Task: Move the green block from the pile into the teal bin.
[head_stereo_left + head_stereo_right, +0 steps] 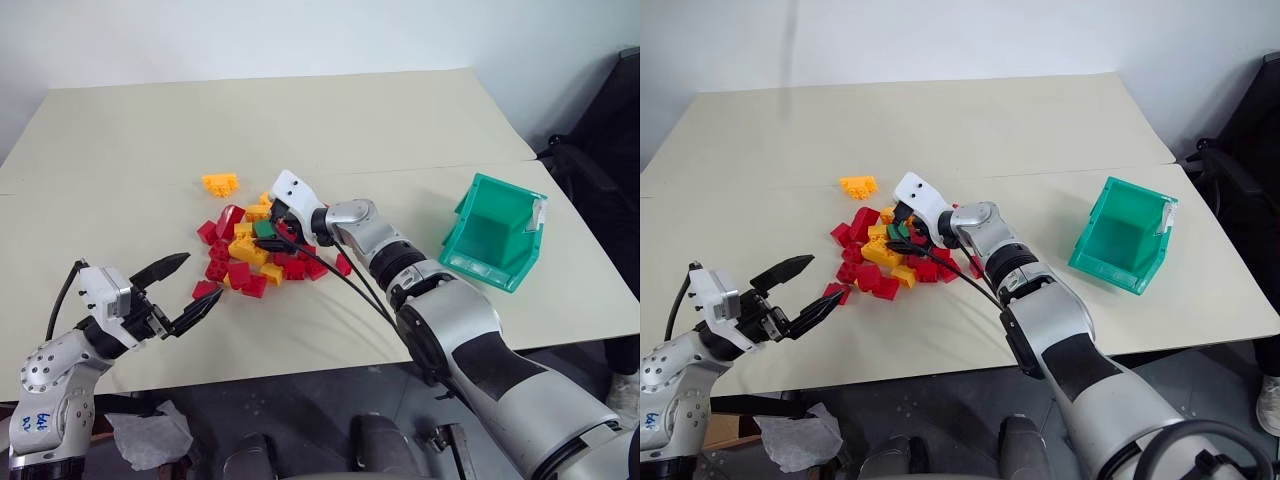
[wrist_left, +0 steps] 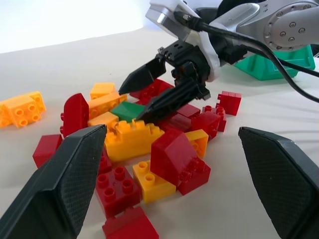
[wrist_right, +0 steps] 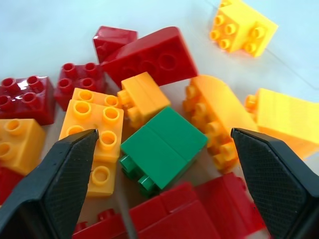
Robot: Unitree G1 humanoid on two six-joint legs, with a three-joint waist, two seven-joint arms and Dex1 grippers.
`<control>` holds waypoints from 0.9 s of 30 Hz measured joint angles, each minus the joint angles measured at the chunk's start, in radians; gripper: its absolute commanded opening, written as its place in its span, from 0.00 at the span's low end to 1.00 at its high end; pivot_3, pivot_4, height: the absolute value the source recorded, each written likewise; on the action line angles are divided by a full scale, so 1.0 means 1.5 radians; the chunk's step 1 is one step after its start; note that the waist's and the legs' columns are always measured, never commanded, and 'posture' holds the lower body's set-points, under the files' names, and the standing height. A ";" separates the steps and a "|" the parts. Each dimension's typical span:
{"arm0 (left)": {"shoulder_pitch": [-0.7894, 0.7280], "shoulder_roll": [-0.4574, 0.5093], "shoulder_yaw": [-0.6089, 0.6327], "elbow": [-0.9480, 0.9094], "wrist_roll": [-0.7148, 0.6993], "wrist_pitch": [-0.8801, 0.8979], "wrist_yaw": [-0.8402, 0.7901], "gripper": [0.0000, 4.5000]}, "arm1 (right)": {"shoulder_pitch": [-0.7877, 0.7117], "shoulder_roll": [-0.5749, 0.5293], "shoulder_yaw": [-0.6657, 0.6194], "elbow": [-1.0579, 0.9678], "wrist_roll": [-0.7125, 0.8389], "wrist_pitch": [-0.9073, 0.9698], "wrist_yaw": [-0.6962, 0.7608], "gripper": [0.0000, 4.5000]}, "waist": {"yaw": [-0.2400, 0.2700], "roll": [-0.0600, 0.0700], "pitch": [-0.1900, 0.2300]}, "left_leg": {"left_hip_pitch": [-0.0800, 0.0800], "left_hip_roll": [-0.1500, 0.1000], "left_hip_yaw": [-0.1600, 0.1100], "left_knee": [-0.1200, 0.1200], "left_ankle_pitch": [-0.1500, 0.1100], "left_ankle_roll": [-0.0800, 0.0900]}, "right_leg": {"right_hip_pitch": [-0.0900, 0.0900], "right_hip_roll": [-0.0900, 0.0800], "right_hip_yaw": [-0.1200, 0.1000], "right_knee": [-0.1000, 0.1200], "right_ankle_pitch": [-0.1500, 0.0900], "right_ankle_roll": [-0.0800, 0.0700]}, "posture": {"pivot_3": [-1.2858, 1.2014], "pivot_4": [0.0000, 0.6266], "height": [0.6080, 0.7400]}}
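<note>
The left end effector (image 1: 180,290) hovers low at the near table (image 1: 120,150) edge, its black textured fingers spread apart and empty. Farther, the right end effector (image 3: 164,164) reaches into the pile (image 1: 245,255), fingers wide apart on both sides of the green block (image 3: 163,144), not touching it. The block is smooth, with studs, among glossy red and yellow-orange bricks. The boxy teal bin (image 1: 495,232) stands well apart on the right.

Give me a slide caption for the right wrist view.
Open right gripper poised over the green block in the pile.
</note>
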 measured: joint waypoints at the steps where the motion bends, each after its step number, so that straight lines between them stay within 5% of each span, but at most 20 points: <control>1: 0.000 0.000 0.000 0.000 0.000 0.000 0.000 1.00 | 0.000 0.000 0.000 0.000 0.000 0.000 0.000 0.99 | 0.000 0.000 0.000 | 0.000 0.000 0.000 0.000 0.000 0.000 | 0.000 0.000 0.000 0.000 0.000 0.000 | 0.52 0.24 1.00; 6: -0.004 0.000 0.000 0.001 0.001 -0.002 0.000 1.00 | 0.000 0.011 0.003 0.000 -0.008 0.004 0.001 0.99 | -0.001 0.000 0.000 | 0.000 0.000 0.000 0.000 0.000 0.000 | 0.000 0.000 0.000 0.000 0.000 0.000 | 0.52 0.24 1.00; 9: -0.005 0.000 0.000 0.001 0.001 -0.002 -0.001 1.00 | 0.000 0.014 -0.004 0.000 -0.006 0.028 0.002 0.86 | 0.000 0.000 0.000 | 0.000 0.000 0.000 0.000 0.000 0.000 | 0.000 0.000 0.000 0.000 0.000 0.000 | 0.52 0.24 1.00; 15: 0.000 0.000 0.000 0.000 0.001 -0.002 0.000 1.00 | -0.007 0.013 -0.008 -0.010 -0.006 0.062 -0.001 0.45 | 0.001 0.000 0.000 | 0.001 0.000 0.000 0.001 0.000 0.000 | 0.001 0.000 0.000 0.001 0.000 0.000 | 0.52 0.24 1.00; 27: 0.007 -0.006 0.000 0.000 0.001 -0.003 0.002 1.00 | -0.008 -0.009 0.010 -0.012 -0.031 0.081 0.024 0.45 | 0.003 -0.001 -0.001 | 0.001 0.000 0.000 0.001 0.000 0.000 | 0.001 0.000 0.000 0.001 0.000 0.000 | 0.52 0.24 1.00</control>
